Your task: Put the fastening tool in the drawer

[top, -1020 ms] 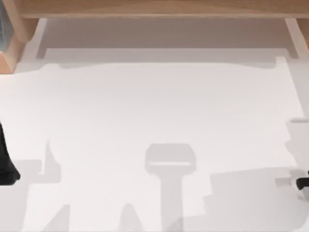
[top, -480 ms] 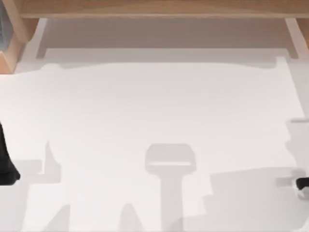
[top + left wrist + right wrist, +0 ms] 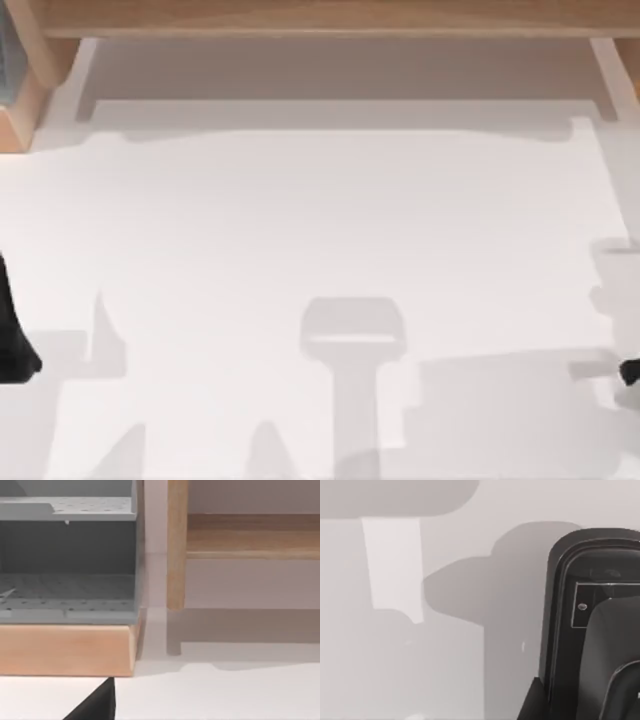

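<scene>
**Arms at the frame edges**

The white surface [image 3: 330, 230] lies below a wooden frame [image 3: 320, 18] along the top. Left arm [image 3: 12, 345] sits lower left, right arm [image 3: 630, 372] lower right; either claw's state: cannot tell.

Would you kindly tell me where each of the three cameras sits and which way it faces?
Top view: above the table, looking down; wooden shelf along the far edge, dark arm parts at both side edges.
Left wrist view: on the left arm, facing a grey cabinet on a wooden base and the shelf.
Right wrist view: on the right arm, facing the tabletop; dark stapler.
All share the white table.
</scene>
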